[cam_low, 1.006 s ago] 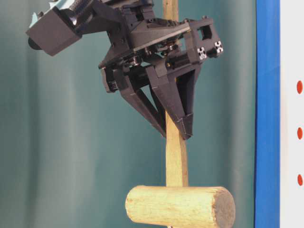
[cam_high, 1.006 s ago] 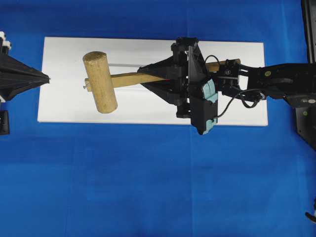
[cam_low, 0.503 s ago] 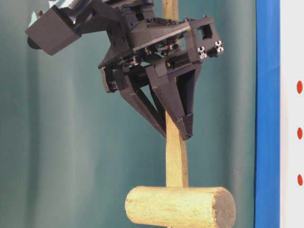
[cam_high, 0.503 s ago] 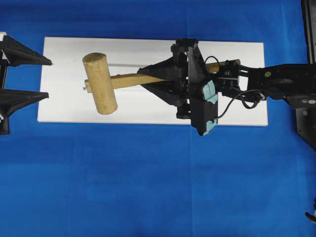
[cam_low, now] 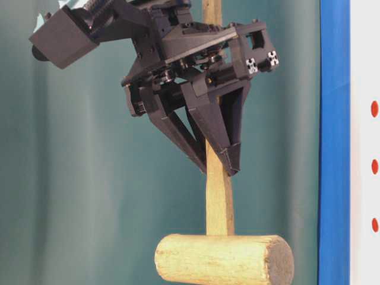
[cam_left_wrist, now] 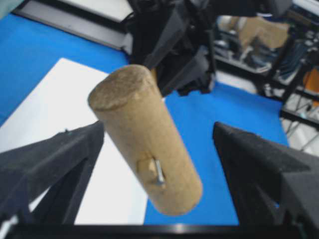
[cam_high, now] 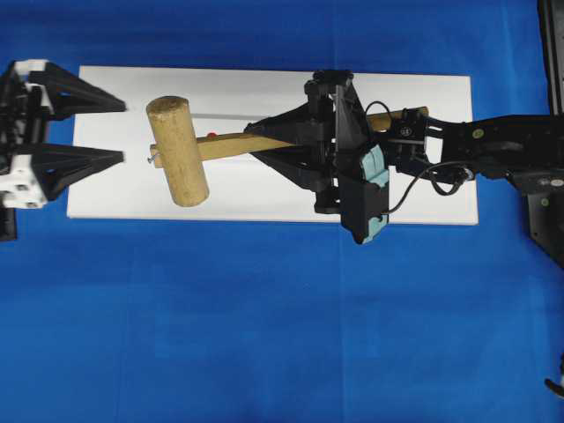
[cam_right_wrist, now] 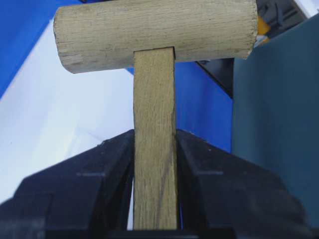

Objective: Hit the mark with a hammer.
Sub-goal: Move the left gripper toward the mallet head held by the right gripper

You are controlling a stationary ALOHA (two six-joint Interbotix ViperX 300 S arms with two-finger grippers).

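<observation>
Since a second ago, the left gripper (cam_high: 119, 129) has spread wide and advanced toward the hammer (cam_high: 178, 149), which the right gripper (cam_high: 264, 138) clamps by its handle above the white board (cam_high: 264, 198). Its fingers are now just short of the head; a swing could clip them. A red mark (cam_high: 211, 135) peeks beside the handle.

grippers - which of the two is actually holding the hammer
The right gripper, reaching in from the right of the overhead view: its jaws are clamped on the hammer handle. The left gripper stands wide open beside the head, gripping nothing.
</observation>
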